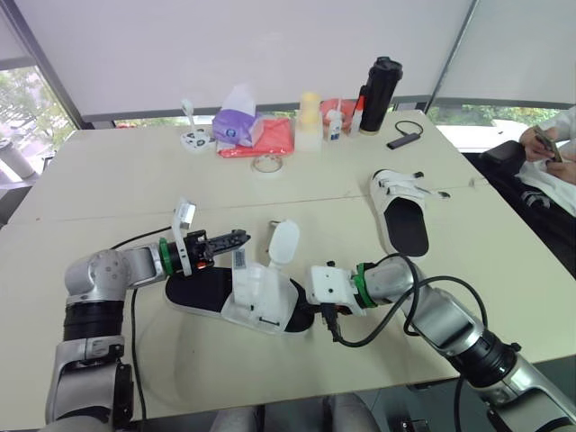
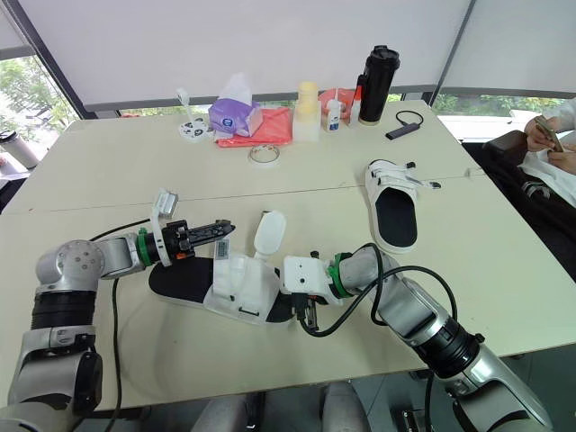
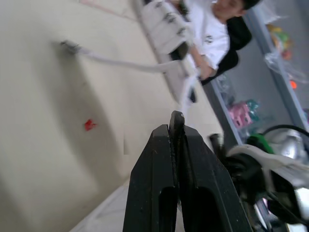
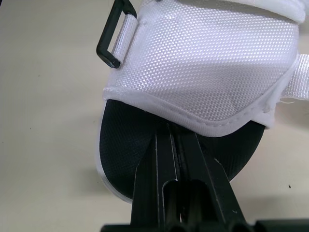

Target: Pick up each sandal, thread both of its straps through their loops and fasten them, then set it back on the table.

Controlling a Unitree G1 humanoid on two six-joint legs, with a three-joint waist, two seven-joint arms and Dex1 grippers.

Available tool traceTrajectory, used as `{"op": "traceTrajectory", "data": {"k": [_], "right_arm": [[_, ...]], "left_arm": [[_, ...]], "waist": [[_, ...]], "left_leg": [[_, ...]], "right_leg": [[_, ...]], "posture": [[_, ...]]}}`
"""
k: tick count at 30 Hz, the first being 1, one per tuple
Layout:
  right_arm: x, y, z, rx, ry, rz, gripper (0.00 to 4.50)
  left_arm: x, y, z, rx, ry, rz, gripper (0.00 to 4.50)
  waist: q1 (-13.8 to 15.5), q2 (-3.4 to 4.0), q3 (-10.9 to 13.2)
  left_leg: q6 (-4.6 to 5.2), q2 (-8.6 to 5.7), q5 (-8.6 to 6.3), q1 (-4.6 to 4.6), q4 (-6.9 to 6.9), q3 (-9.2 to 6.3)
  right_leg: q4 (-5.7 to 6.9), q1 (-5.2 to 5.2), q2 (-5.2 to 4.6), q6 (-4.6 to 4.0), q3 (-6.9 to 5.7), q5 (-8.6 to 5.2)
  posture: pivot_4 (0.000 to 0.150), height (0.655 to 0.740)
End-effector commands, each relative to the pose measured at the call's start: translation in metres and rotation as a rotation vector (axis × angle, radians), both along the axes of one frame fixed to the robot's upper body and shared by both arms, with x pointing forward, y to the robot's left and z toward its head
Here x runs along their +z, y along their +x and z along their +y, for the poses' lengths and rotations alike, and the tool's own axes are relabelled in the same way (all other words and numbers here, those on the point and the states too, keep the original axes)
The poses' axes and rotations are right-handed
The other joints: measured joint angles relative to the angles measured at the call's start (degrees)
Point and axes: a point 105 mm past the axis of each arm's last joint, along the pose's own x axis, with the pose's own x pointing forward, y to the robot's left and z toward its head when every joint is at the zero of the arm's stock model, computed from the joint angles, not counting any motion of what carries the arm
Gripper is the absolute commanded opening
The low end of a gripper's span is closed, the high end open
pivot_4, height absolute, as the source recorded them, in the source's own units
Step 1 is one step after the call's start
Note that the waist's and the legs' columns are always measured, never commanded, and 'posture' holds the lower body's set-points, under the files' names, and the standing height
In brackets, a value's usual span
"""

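The near sandal [image 1: 259, 295], with a black sole and white upper, lies at the table's front centre. One white strap [image 1: 284, 243] stands up loose from it. My left gripper [image 1: 239, 238] hovers just above the sandal's heel end, pointing right, shut with nothing between its fingers [image 3: 164, 159]. My right gripper [image 4: 170, 127] is shut at the toe end, its tips resting on the black insole under the edge of the white upper [image 4: 203, 63]. A black buckle loop [image 4: 112, 41] hangs at the upper's side. The second sandal [image 1: 402, 216] lies far right, its strap trailing on the table.
Along the back of the table stand a purple tissue pack [image 1: 236, 126], a red cloth [image 1: 272, 138], a tape ring [image 1: 266, 163], small bottles [image 1: 309, 119] and a black flask [image 1: 379, 94]. A person [image 1: 551, 153] sits at the right edge. A black cable [image 1: 389, 326] loops by my right arm.
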Motion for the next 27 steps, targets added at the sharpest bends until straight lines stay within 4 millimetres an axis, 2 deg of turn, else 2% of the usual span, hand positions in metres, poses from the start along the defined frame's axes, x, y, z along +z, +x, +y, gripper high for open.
{"op": "traceTrajectory", "data": {"k": [1,4,7,14,18,27], "right_arm": [[-0.013,0.003,-0.008,-0.045,-0.052,0.021,0.0],[-0.013,0.004,-0.008,-0.045,-0.053,0.02,0.0],[-0.013,0.004,-0.008,-0.046,-0.053,0.021,0.0],[-0.013,0.004,-0.008,-0.046,-0.053,0.021,0.0],[-0.013,0.004,-0.007,-0.045,-0.055,0.018,0.0],[-0.014,0.002,-0.009,-0.047,-0.061,0.02,0.0]], "left_arm": [[0.041,-0.016,-0.011,-0.14,-0.122,-0.129,0.04],[0.053,-0.022,-0.014,-0.189,-0.166,-0.163,0.04],[0.051,-0.021,-0.019,-0.205,-0.155,-0.176,0.04],[0.03,-0.008,-0.024,-0.177,-0.133,-0.15,0.04],[0.008,-0.003,-0.031,-0.179,-0.119,-0.119,0.04],[-0.022,0.015,-0.023,-0.127,-0.103,-0.065,0.04]], "waist": [[0.0,0.0,0.0],[0.0,0.0,0.0],[0.0,0.0,0.0],[0.0,0.0,0.0],[0.1,0.0,0.0],[0.1,-0.01,0.0]], "left_leg": [[0.0,0.0,0.0,0.0,0.0,0.0],[0.0,0.0,0.0,0.01,0.0,-0.01],[0.0,0.0,0.0,0.01,0.0,0.0],[0.0,0.0,0.01,0.01,0.0,0.0],[0.0,0.0,0.01,0.01,0.0,0.0],[0.0,0.0,0.01,0.01,0.0,0.01]], "right_leg": [[0.0,0.0,0.0,-0.01,0.0,-0.01],[0.01,0.01,0.0,-0.02,0.0,-0.01],[0.0,0.0,0.0,-0.02,0.0,-0.01],[0.0,0.02,0.0,-0.03,0.0,-0.01],[0.0,0.02,0.0,-0.03,0.0,-0.01],[-0.01,0.01,0.0,-0.03,0.0,-0.01]], "posture": [[0.15,0.74],[0.15,0.74],[0.15,0.74],[0.15,0.74],[0.15,0.74],[0.15,0.74]]}}
